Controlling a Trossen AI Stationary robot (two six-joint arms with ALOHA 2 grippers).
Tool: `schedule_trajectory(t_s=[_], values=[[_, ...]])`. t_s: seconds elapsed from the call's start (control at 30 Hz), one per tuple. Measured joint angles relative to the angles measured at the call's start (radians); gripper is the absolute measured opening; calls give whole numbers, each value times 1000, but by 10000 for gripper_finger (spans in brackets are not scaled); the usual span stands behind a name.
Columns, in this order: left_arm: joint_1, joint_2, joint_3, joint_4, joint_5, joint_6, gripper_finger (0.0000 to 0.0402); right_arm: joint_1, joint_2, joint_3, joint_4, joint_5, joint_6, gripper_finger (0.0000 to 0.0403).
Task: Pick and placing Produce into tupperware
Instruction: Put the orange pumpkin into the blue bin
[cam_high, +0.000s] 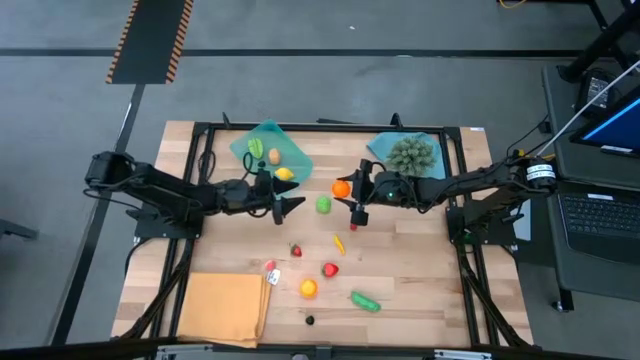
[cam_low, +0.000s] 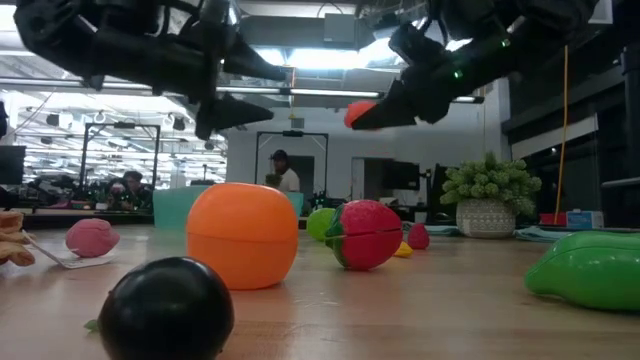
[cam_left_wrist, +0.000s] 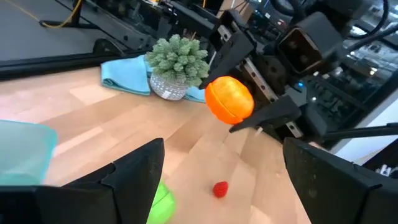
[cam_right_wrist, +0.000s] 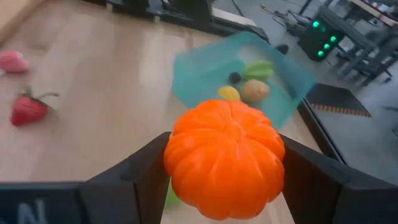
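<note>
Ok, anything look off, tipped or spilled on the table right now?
Nothing looks damaged or spilled. The tupperware sits askew near the table's far edge with a few pieces inside. Most produce still lies scattered on the wood. The right gripper holds the orange pumpkin above the table; the left gripper is open beside the tupperware.

The way to the tupperware (cam_high: 271, 150) is partly blocked by the left gripper (cam_high: 290, 205), which is held open just beside the tray's near edge. The right gripper (cam_high: 344, 190) is closed on the orange pumpkin (cam_high: 341, 188), and between both grippers only a narrow gap is left, where the green fruit (cam_high: 323, 205) lies. Bare table (cam_high: 420, 250) is found near the right side. The front middle is scattered with small produce.
</note>
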Motion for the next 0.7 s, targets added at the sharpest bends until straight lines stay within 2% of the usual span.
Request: schedule_trajectory(t_s=[0.13,0.37,0.7], values=[[-14,37,53,2,0,-69,319,0,0,23,-22,-39,-25,249],[-21,96,113,1,0,-80,319,4,0,31,-20,-45,-56,249],[25,182,125,-1,26,-380,318,39,0,31,-4,-46,-119,249]])
